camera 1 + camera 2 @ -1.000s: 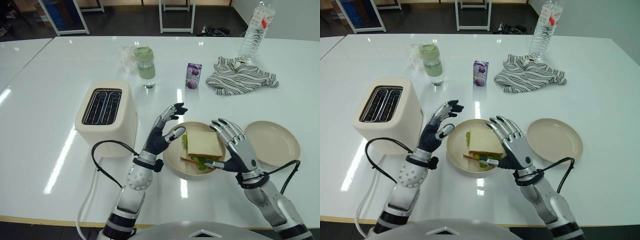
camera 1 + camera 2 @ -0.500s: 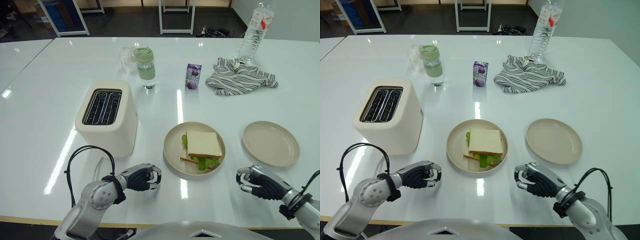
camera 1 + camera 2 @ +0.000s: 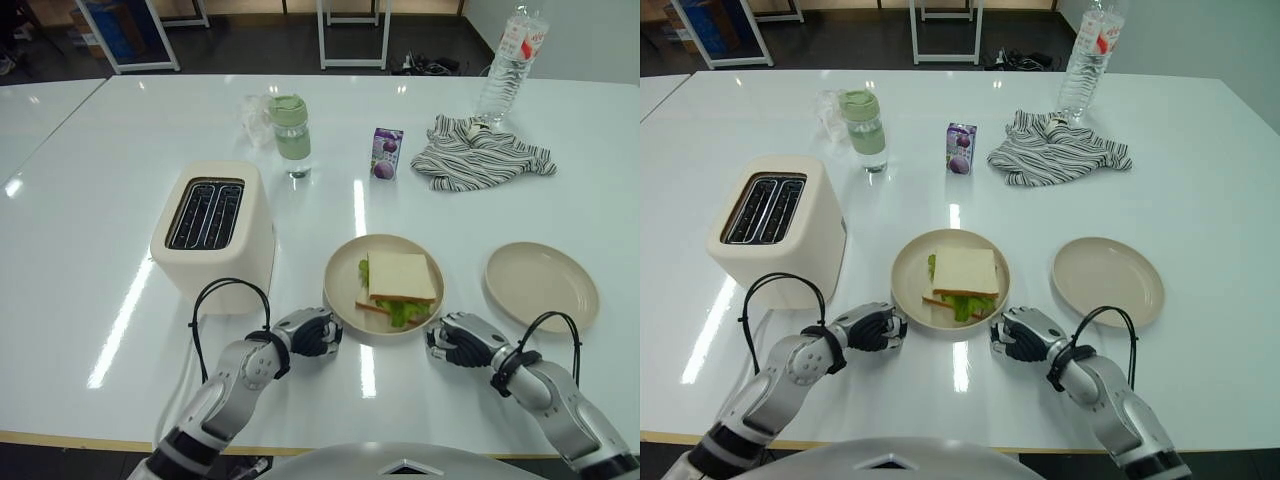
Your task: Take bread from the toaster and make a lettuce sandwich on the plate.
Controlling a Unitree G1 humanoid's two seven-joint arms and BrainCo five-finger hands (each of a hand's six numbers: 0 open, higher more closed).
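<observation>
Both robot hands had come forward from the near edge of the worktop (image 3: pixel 560 210). The left robot hand (image 3: pixel 312 333) and right robot hand (image 3: pixel 457 341), curled and empty, lay beside the plate (image 3: pixel 340 285), where the lettuce sandwich (image 3: pixel 400 283) sat, seemingly finished.

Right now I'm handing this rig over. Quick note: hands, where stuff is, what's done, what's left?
Left hand: fingers curled, empty, low by the near-left rim of the plate.
Right hand: fingers curled, empty, by its near-right rim.
Sandwich, with lettuce between two slices, sits on that plate. Toaster slots look empty.
Done: sandwich built.
Left: apparently just pushing the plate further forward, then pulling the hands back.
</observation>
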